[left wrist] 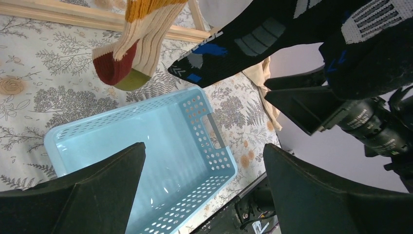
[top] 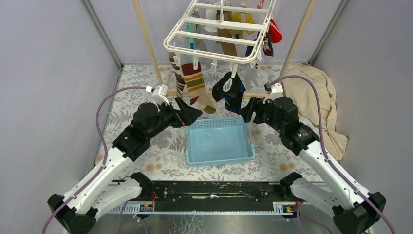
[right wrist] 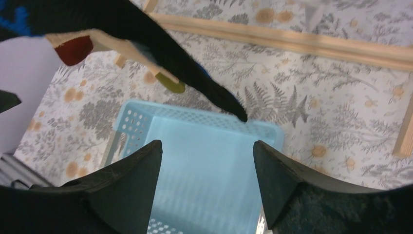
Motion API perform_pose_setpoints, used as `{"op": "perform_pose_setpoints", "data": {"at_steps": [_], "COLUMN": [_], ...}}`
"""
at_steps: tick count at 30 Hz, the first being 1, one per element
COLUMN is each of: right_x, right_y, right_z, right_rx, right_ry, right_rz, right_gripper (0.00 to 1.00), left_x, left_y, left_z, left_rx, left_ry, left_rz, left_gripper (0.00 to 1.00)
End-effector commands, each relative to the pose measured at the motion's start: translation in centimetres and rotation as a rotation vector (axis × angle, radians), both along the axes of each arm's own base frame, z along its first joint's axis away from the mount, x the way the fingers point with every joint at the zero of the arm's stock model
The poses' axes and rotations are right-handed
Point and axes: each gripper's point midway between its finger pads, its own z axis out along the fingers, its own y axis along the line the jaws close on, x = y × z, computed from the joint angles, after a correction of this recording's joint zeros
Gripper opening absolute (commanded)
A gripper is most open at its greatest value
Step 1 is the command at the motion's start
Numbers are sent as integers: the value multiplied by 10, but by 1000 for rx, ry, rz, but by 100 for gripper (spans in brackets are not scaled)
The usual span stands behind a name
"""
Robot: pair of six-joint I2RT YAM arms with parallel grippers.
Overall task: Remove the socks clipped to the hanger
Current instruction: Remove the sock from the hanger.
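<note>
The white hanger hangs at the top centre with several socks clipped under it. A brown-striped sock and a black sock dangle lowest at its near edge. My left gripper is open and empty just below and left of the striped sock. My right gripper is open and empty just right of the black sock. In the left wrist view my left gripper sits below the striped toe and black sock. In the right wrist view my right gripper sits below the black sock.
A light blue basket lies on the floral table between the arms, also in both wrist views. A wooden rack's poles and low crossbar stand behind. A beige cloth lies at the right.
</note>
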Motion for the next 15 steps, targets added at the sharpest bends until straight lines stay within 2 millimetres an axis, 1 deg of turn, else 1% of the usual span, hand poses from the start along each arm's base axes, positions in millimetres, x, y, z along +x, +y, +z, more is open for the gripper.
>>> {"op": "perform_pose_setpoints", "data": {"at_steps": [1,3,6,8,12,14,15], "right_x": [29,35,42,45,50,57,60], "right_y": [-1,1,6,11,26,29,31], "right_z": [17,16,4,-1,-1,-5,-7], "right_rx": [-23,-18,-27,-22,24,20,14], "right_ry": [-166,-205,-229,-261,-336,-334,-331], "right_rz": [-42,-41,-26,-4,55,53,55], "right_gripper": [75,75,74,74,74,73,71], "left_x": [0,-1,-1,-1,-1,-1,-1], "left_y": [-7,-6,-6,-6,-7,-8,-8], "left_z": [21,19,17,15,9,7,6], "left_rx": [-43,-42,-40,-37,-28,-25,-24], "left_ry": [-80,-79,-76,-74,-63,-57,-55], "left_rz": [-29,-29,-30,-30,-34,-38,-40], "left_gripper": [99,99,99,99,99,99,99]}}
